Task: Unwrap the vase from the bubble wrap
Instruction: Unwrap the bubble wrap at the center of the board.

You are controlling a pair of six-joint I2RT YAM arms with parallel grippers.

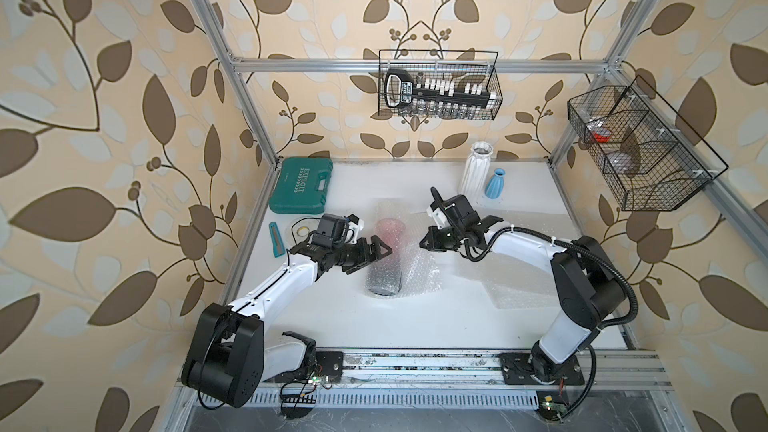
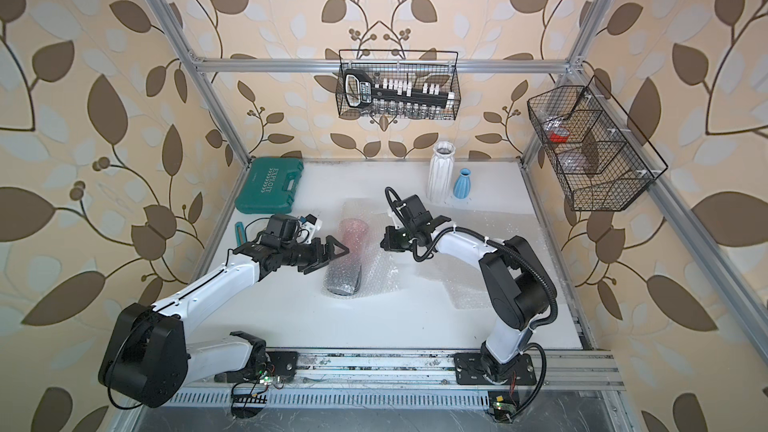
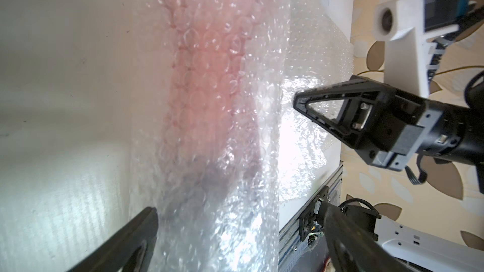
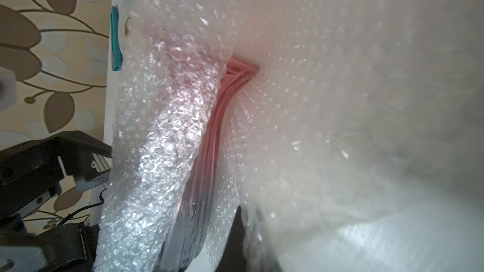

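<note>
A vase [image 1: 388, 230], pink fading to dark grey, lies on its side mid-table in both top views [image 2: 351, 234], rolled in clear bubble wrap [image 1: 422, 274]. My left gripper [image 1: 374, 259] is open at the roll's left side. In the left wrist view its fingers [image 3: 136, 236] stand on either side of the wrapped vase [image 3: 204, 74]. My right gripper [image 1: 423, 242] is on the vase's right, shut on a loose flap of the wrap [image 4: 340, 100]. That flap drapes across the right wrist view, where a bare pink strip of the vase [image 4: 217, 116] shows.
A green tool case [image 1: 301, 184], a tape roll [image 1: 301, 230] and a teal cutter [image 1: 275, 238] lie at the left. A white ribbed vase [image 1: 476, 174] and a small blue vase [image 1: 498, 182] stand at the back. Another bubble wrap sheet [image 1: 515, 288] lies at the right. Wire baskets [image 1: 440, 85] hang on the frame.
</note>
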